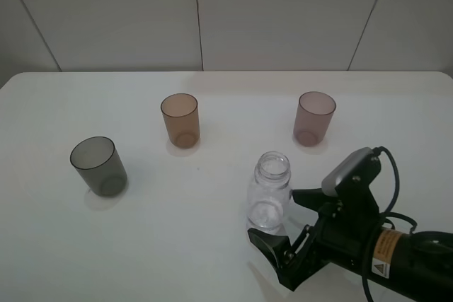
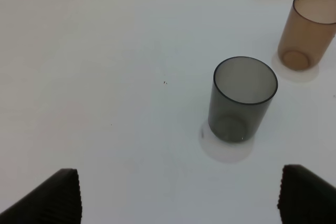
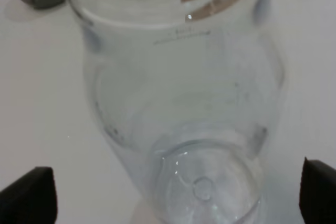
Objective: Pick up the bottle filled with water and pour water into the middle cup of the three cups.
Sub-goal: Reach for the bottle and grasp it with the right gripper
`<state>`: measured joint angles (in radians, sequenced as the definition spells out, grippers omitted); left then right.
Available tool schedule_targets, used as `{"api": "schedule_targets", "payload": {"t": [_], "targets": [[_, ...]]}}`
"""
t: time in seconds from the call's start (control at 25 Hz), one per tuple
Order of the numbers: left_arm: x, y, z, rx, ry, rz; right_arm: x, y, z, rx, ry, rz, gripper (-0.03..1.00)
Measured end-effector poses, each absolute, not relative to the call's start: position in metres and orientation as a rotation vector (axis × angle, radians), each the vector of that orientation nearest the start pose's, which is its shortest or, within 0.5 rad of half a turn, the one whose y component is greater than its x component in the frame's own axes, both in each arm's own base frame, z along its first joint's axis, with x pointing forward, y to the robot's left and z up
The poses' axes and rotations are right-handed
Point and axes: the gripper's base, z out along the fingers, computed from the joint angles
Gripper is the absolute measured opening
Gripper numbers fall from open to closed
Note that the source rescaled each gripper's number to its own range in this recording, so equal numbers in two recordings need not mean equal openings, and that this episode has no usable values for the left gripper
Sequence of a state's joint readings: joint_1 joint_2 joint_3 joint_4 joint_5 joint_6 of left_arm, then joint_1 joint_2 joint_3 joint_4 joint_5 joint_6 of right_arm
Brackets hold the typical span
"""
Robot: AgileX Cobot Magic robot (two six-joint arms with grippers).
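Observation:
The clear bottle (image 1: 270,190) stands upright and uncapped on the white table (image 1: 212,245), in front of the gap between the orange-brown and mauve-pink cups. My right gripper (image 1: 274,214) is open with a finger on either side of the bottle's lower body. In the right wrist view the bottle (image 3: 184,103) fills the frame between the open gripper's (image 3: 173,192) dark fingertips (image 3: 29,195). The three cups stand upright: dark grey (image 1: 99,166), orange-brown middle cup (image 1: 180,120), mauve-pink (image 1: 314,118). My left gripper (image 2: 178,198) is open and empty, with the grey cup (image 2: 242,100) and the orange-brown cup (image 2: 307,31) ahead of it.
A white tiled wall (image 1: 212,12) rises behind the table's far edge. The right arm's black body and cable (image 1: 382,245) lie over the front right corner. The left arm does not show in the exterior view.

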<state>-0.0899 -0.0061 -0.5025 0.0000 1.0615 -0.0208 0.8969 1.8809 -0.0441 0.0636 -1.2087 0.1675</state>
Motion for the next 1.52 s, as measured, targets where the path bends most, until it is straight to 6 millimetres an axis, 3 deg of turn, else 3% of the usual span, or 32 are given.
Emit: {"api": "schedule_targets", "payload": {"t": [1.08,1.16,1.2,1.28,1.32,1.52], "targets": [[-0.006,0.001,0.278,0.07,2.036,-0.07,0.14,0.157,0.081,-0.627,1.991,0.566,0.97],[-0.006,0.001,0.278,0.07,2.036,-0.07,0.14,0.158,0.082,-0.626,1.988,0.567,0.83],[-0.006,0.001,0.278,0.07,2.036,-0.07,0.14,0.158,0.082,-0.626,1.988,0.567,0.69],[-0.006,0.001,0.278,0.07,2.036,-0.07,0.14,0.158,0.082,-0.626,1.988,0.567,0.3],[-0.006,0.001,0.278,0.07,2.036,-0.07,0.14,0.158,0.082,-0.627,1.988,0.565,0.04],[-0.006,0.001,0.278,0.07,2.036,-0.07,0.14,0.159,0.082,-0.633,1.988,0.574,0.0]]}}
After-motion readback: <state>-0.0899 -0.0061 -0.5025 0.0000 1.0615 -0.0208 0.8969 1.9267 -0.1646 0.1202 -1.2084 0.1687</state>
